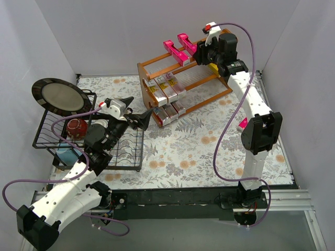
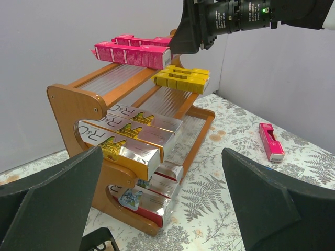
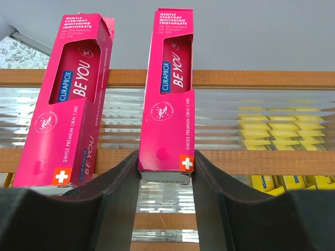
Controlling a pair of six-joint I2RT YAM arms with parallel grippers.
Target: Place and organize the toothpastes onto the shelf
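The orange-brown shelf (image 1: 145, 99) stands at the back of the table. On its top tier lie two magenta toothpastes (image 3: 68, 104). My right gripper (image 3: 165, 162) is opening around the near end of the right one (image 3: 170, 89), its fingers on both sides; from above, that gripper (image 1: 199, 52) hovers at the shelf's far right. Yellow cartons (image 2: 180, 78) lie on the middle tier's right, silver-and-gold cartons (image 2: 131, 133) on its left, and white-and-red ones (image 2: 152, 193) on the bottom tier. One magenta carton (image 1: 243, 124) lies loose on the table. My left gripper (image 1: 137, 110) hangs open and empty, left of the shelf.
A black wire dish rack (image 1: 52, 136) holding a dark plate (image 1: 60, 97) and a red cup (image 1: 77, 126) stands at the left. White walls close in the back and both sides. The floral table cover (image 1: 199, 151) runs under everything.
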